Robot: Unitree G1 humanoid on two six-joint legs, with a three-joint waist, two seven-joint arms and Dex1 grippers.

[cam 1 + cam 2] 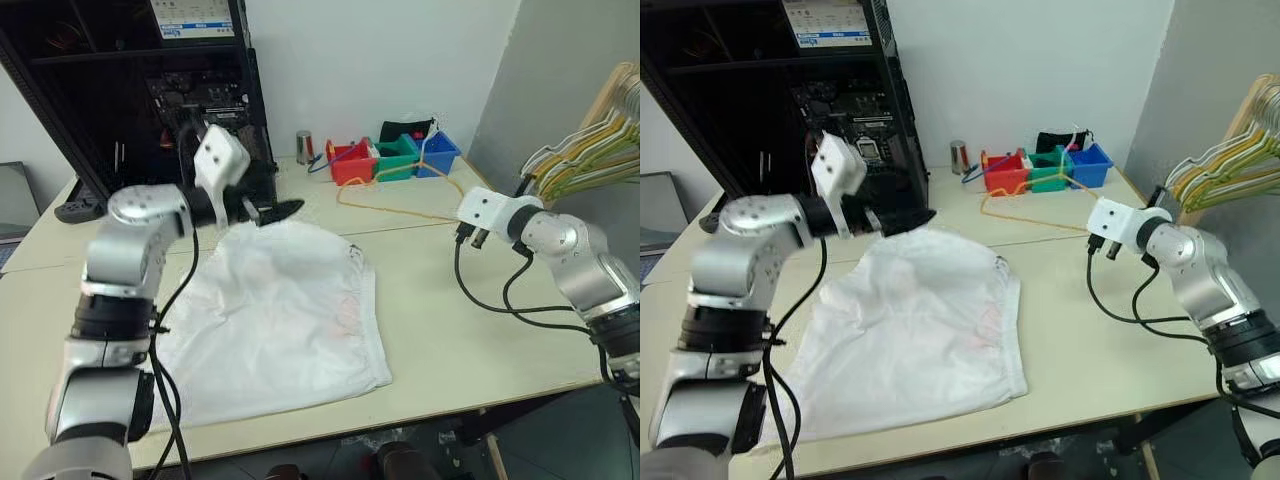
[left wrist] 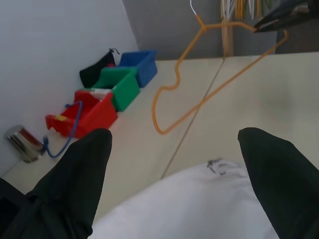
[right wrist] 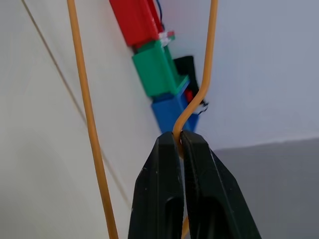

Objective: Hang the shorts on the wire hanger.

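The right gripper point(image 3: 180, 137) fingers clamp the wire hanger point(image 1: 385, 205), light and springy, at 1 o'clock from the shorts point(image 1: 270, 320). Left gripper point(image 2: 174, 149) fingers stand apart. Limp fabric: grasp the waistband.

Nothing here can actually be read. The one thing with print on it, besides the shorts with their black mark, is a white sheet with a blue band point(image 1: 193, 18) stuck at the top of the black rack behind the table, and its lines are too small to make out. The coloured bins and the arms' housings carry no lettering that I can see.
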